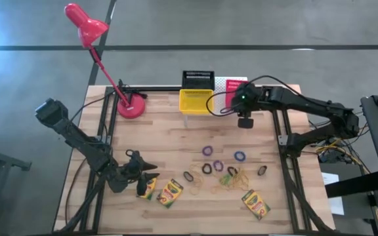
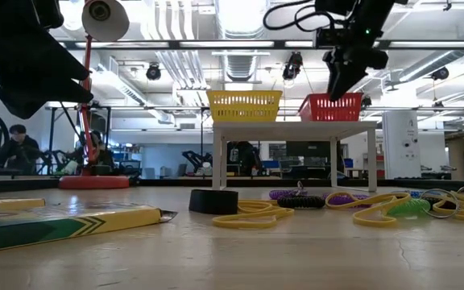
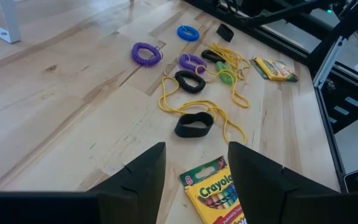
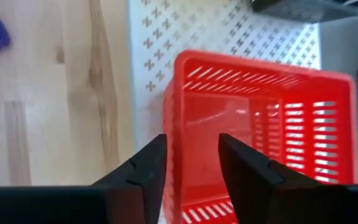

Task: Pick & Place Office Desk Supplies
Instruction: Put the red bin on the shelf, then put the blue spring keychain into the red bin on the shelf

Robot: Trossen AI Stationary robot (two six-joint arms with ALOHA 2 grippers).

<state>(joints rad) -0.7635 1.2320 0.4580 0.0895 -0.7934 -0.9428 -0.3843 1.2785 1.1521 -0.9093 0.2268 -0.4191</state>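
My right gripper point(image 4: 192, 149) stands open above the pink-red basket point(image 4: 260, 124), nothing between its fingers; the low view shows it point(image 2: 345, 76) hanging over that basket point(image 2: 330, 107). The basket stands on the white riser point(image 4: 229, 31) beside a yellow basket point(image 1: 195, 101) and a black one point(image 1: 197, 80). My left gripper point(image 3: 194, 177) is open at the near left, just over a crayon box point(image 3: 215, 190). Two crayon boxes point(image 1: 147, 189) point(image 1: 170, 193) lie by it, a third point(image 1: 256, 204) at the near right. Purple point(image 3: 146, 54), blue point(image 3: 188, 32) and black rings point(image 3: 194, 124) and tan rubber bands point(image 3: 229, 124) lie mid-table.
A red desk lamp point(image 1: 131, 105) stands at the far left, its head point(image 1: 84, 23) beyond the table's far edge. Bare wood lies between the riser and the scattered rings. Dark frame rails point(image 1: 287, 164) run along both table sides.
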